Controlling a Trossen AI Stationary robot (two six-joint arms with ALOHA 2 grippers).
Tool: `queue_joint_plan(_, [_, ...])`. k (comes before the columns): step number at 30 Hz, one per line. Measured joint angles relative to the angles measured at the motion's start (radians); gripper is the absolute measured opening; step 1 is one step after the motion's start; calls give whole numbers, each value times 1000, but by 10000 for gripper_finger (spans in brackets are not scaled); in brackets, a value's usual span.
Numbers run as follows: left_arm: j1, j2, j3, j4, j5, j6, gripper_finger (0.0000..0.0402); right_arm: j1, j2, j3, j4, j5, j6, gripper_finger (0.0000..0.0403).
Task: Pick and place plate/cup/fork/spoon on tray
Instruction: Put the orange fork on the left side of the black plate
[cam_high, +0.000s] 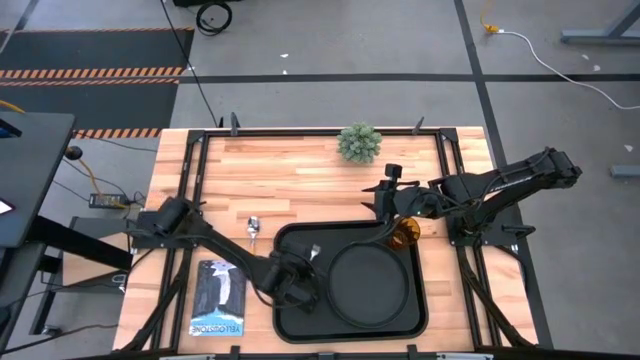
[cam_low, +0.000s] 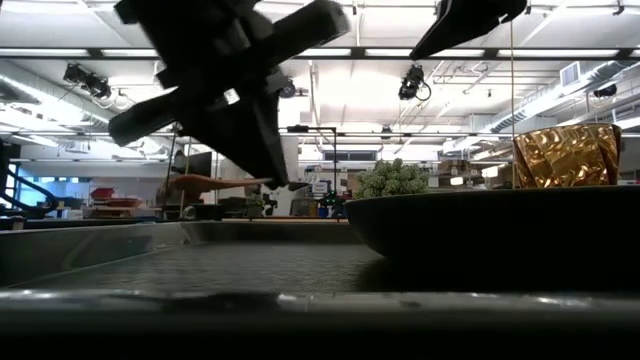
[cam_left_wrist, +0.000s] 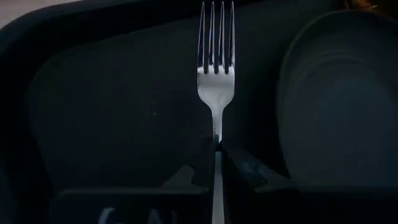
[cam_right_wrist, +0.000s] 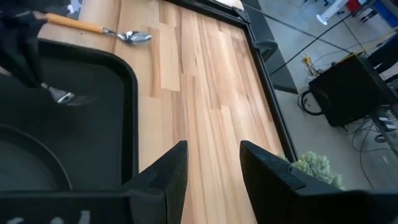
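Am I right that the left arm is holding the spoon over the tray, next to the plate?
Not quite: it holds the fork, not the spoon. The left wrist view shows four tines ahead of the left gripper, jaws shut on the handle, over the tray beside the plate. The spoon lies on the table, seen in the right wrist view.

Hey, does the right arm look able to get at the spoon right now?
Probably not easily: the spoon lies on the table beyond the tray's far side, with the left hand and its fork nearby.

Left end effector (cam_high: 300, 283) clamped, right (cam_high: 392, 206) apparently open.
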Motion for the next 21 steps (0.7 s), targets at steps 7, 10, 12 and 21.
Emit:
queue_joint_plan(7, [-12,122,152,-110,-6,-60,22,0,-11,0,-7,-1,4,153])
queue_joint_plan(10, [-12,162,188,-142,5,-103,23,0,-11,0,-10,-2,7,153])
queue_joint_plan(12, [-12,185,210,-146,8,-118,23,0,-11,0,-10,-3,8,153])
queue_joint_plan(21, [-12,213,232,-191,9,-171,24,0,-11,0,-11,-8,14,153])
